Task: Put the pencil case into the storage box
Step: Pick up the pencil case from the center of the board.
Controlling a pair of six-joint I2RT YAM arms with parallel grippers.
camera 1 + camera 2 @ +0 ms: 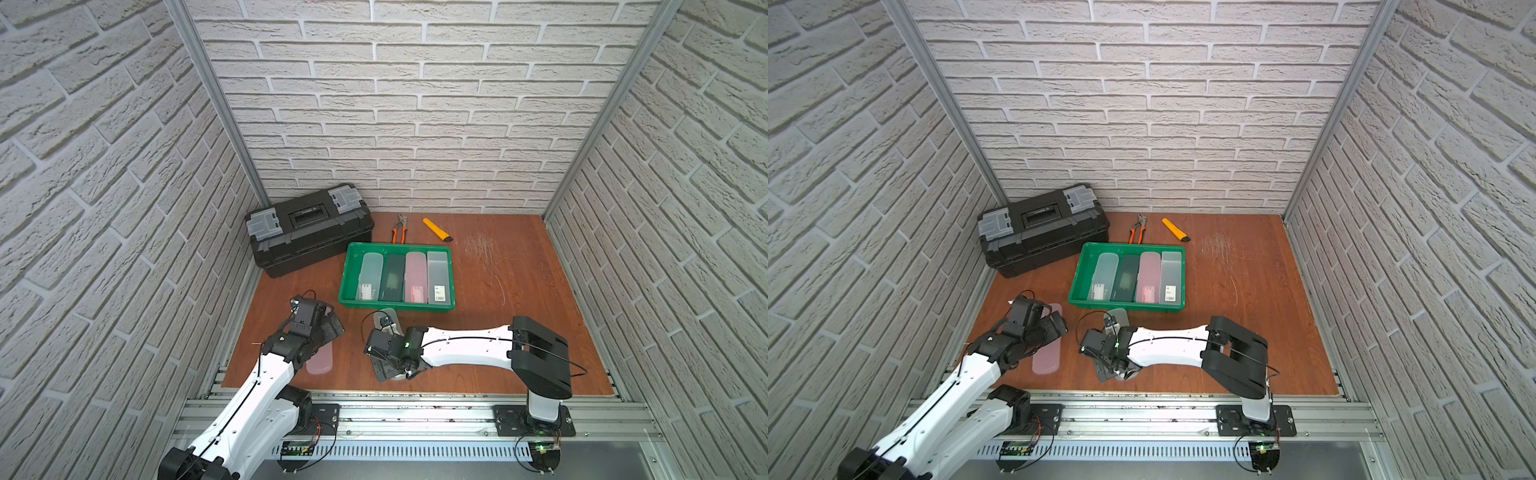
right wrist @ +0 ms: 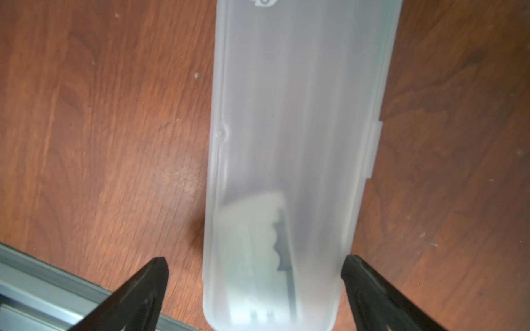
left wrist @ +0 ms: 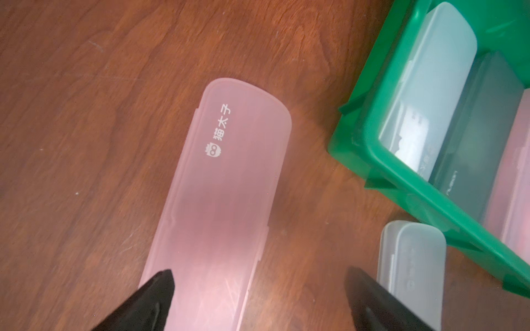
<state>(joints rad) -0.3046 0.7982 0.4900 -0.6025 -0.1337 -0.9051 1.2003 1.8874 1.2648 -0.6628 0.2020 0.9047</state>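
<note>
Brown wooden tabletop [image 2: 114, 114] | right gripper [image 2: 255, 259] released, astride frosted clear plastic pencil case [image 2: 301, 100] | left gripper [image 3: 261, 270] released too | centre jaws before squeezing

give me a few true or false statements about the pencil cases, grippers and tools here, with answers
1. The green storage box holds four pencil cases. True.
2. The left gripper is shut on the pink pencil case. False: its jaws stand open over that case, which lies on the table.
3. The black toolbox has its lid open. False: the lid is closed.
4. A clear pencil case lies on the table between the open fingers of the right gripper. True.
5. The pliers lie inside the storage box. False: they lie on the table behind it, near the yellow utility knife.
</note>
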